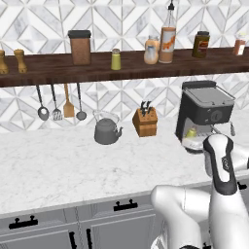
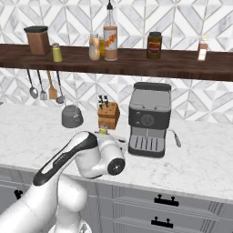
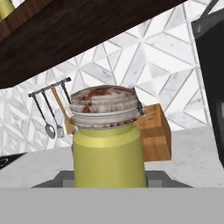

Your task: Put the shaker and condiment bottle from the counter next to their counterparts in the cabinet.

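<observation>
The two-finger gripper [image 3: 109, 186] is clamped on the small yellow-green cylindrical shaker with a grey metal cap [image 3: 108, 144], which stands upright and close in the hand view, its cap mottled with rusty red. In the right base view the shaker [image 2: 103, 131] peeps over the white arm, above the broad white grey-veined marble counter [image 1: 63, 165] and just left of the black and grey espresso machine [image 2: 148, 119]. Beside it stand an angled wooden knife block [image 1: 145, 121] and a dull grey kettle [image 1: 106, 130]. The wall is tiled in grey and white diamond facets. Above runs the long dark brown wooden shelf [image 1: 53, 70], with metal utensils [image 1: 61, 102] hanging from hooks beneath. On it stand a matching yellow-green shaker [image 1: 115, 59], a squat orange bottle with a pale cap [image 1: 151, 50], the tall slim glass condiment bottle of orange-brown sauce [image 1: 168, 36] close by it, a brown canister [image 1: 80, 47], a dark jar [image 1: 200, 44] and two wooden mills [image 1: 12, 61].
</observation>
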Motion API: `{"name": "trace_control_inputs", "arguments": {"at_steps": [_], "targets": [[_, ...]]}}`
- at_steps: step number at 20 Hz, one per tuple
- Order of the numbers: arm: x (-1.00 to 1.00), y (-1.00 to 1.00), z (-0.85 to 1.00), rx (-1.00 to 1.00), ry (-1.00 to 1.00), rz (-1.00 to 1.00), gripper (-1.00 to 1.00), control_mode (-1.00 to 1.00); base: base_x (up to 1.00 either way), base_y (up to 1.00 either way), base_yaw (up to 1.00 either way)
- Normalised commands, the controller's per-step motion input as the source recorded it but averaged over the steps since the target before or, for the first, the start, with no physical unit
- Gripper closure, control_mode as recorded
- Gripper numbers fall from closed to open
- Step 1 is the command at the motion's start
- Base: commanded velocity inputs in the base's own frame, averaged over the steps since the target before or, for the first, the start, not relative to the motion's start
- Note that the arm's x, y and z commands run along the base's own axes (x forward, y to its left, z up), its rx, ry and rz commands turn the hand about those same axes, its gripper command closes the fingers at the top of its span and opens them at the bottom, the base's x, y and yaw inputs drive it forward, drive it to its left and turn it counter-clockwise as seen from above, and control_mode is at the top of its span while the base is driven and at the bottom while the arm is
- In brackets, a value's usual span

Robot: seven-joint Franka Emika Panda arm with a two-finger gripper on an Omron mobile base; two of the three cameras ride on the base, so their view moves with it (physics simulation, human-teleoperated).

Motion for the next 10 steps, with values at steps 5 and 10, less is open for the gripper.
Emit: {"name": "trace_control_inputs", "arguments": {"at_steps": [5, 10], "targets": [[-0.45, 0.31, 0.44, -0.01, 0.12, -0.12, 1.00, -1.00, 0.00, 0.00, 0.00], [-0.31, 0.29, 0.47, 0.00, 0.12, -0.17, 1.00, -1.00, 0.00, 0.00, 0.00]]}}
